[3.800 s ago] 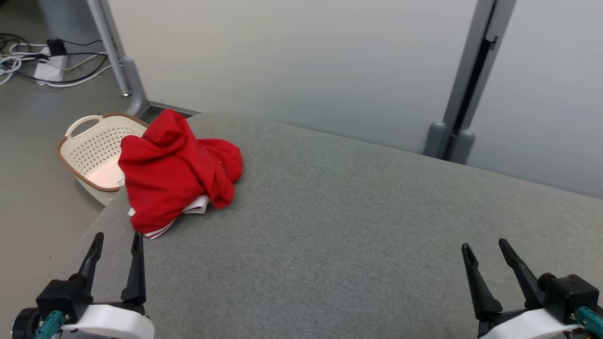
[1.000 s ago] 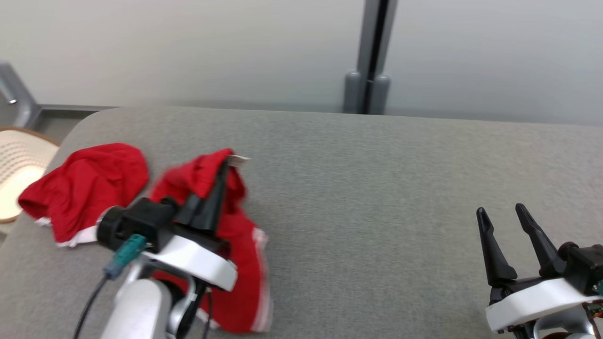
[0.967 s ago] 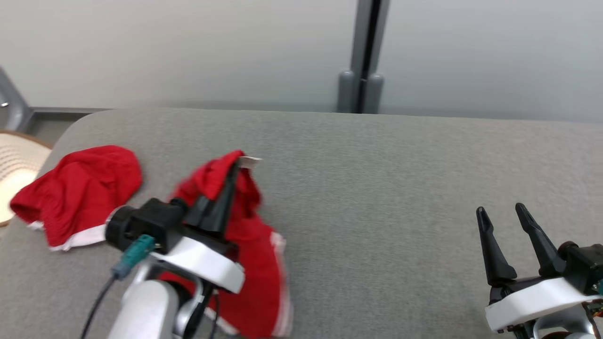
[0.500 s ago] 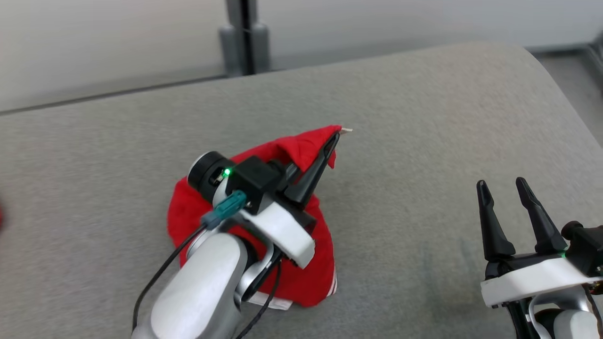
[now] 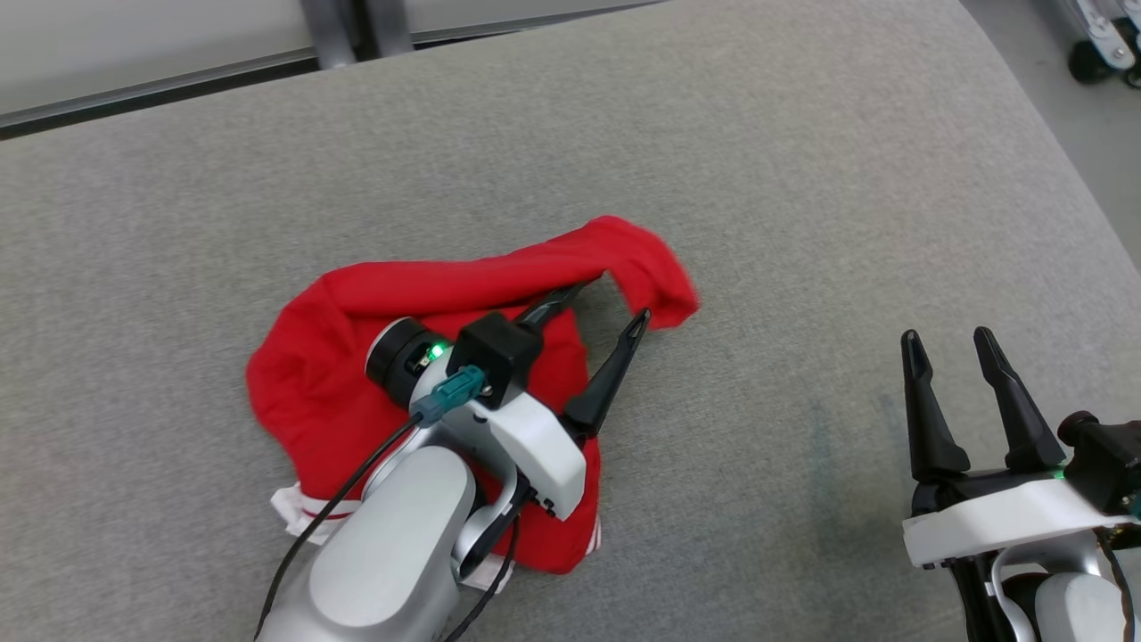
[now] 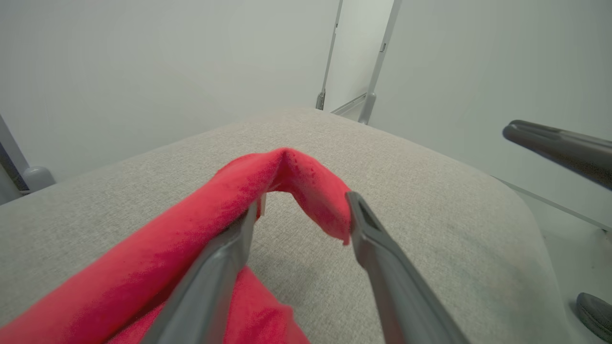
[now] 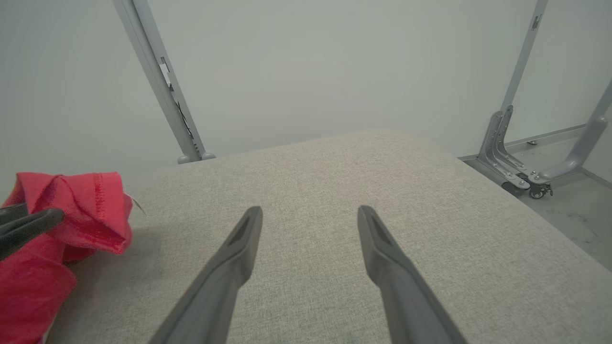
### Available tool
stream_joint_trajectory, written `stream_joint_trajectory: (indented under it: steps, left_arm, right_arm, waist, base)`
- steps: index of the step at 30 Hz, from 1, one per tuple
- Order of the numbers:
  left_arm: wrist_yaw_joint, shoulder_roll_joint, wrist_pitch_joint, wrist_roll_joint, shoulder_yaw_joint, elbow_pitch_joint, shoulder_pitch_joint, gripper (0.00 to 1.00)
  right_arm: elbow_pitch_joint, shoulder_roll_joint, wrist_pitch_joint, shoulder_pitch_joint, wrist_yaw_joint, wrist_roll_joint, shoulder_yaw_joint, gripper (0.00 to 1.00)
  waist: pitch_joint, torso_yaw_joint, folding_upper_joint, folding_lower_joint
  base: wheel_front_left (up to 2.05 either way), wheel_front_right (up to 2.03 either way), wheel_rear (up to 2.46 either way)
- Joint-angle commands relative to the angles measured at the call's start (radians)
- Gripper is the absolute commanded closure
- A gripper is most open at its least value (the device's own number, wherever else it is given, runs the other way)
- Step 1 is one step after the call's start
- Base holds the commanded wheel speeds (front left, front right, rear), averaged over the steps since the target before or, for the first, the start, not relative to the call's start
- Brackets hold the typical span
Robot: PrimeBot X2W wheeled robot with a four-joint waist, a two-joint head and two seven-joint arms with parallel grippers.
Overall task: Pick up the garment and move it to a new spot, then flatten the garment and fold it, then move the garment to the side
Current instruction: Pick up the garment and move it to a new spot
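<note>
Head view: the left claw [image 5: 611, 303] stood released, its two fingers spread apart over the red garment [image 5: 357, 312]. Half a second earlier those fingers were pinched together on a raised fold of it. The garment lay crumpled on the grey desk [image 5: 802, 178], left of middle, one end stretched towards the far right past the fingertips, with its white-striped edge near the robot. The whole picture had shifted since then, so the camera had turned. The right claw [image 5: 945, 337] stayed released at the lower right, well apart from the garment.

Left wrist view: the fingers of the left claw [image 6: 302, 205] were parted. A fold of the garment [image 6: 229, 196] arched over the gap, lying against one fingertip, its loose end just beside the other.

Right wrist view: the right claw [image 7: 310, 211] was released above the bare desk [image 7: 430, 191]. The garment [image 7: 81, 205] lay at the left edge.
</note>
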Motion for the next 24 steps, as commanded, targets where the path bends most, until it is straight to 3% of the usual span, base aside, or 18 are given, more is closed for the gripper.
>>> stream_joint_trajectory:
  steps: [1, 7, 14, 24]
  left_arm:
    - [0.005, 0.007, -0.019, -0.008, 0.004, 0.005, 0.015, 0.00]
    - [0.038, 0.028, -0.093, -0.046, 0.056, -0.001, 0.077, 0.00]
    - [0.104, 0.085, -0.149, -0.104, 0.196, -0.050, 0.165, 0.00]
    - [0.121, 0.177, -0.159, -0.163, 0.390, -0.119, 0.330, 0.00]
  right_arm:
    - [0.001, -0.008, -0.005, -0.010, 0.000, -0.004, -0.005, 0.00]
    - [-0.003, -0.021, 0.016, 0.005, 0.000, -0.015, -0.012, 0.00]
    - [-0.017, -0.036, 0.043, 0.031, 0.000, -0.019, -0.013, 0.00]
    - [-0.041, -0.054, 0.090, 0.094, 0.000, -0.030, -0.026, 0.00]
  waist:
    - [-0.027, 0.038, 0.0000, 0.0000]
    - [-0.089, 0.122, 0.0000, 0.0000]
    - [-0.152, 0.201, 0.0000, 0.0000]
    - [-0.245, 0.283, 0.0000, 0.0000]
  base:
    - [0.00, 0.00, 0.00]
    - [0.00, 0.00, 0.00]
    - [0.00, 0.00, 0.00]
    - [0.00, 0.00, 0.00]
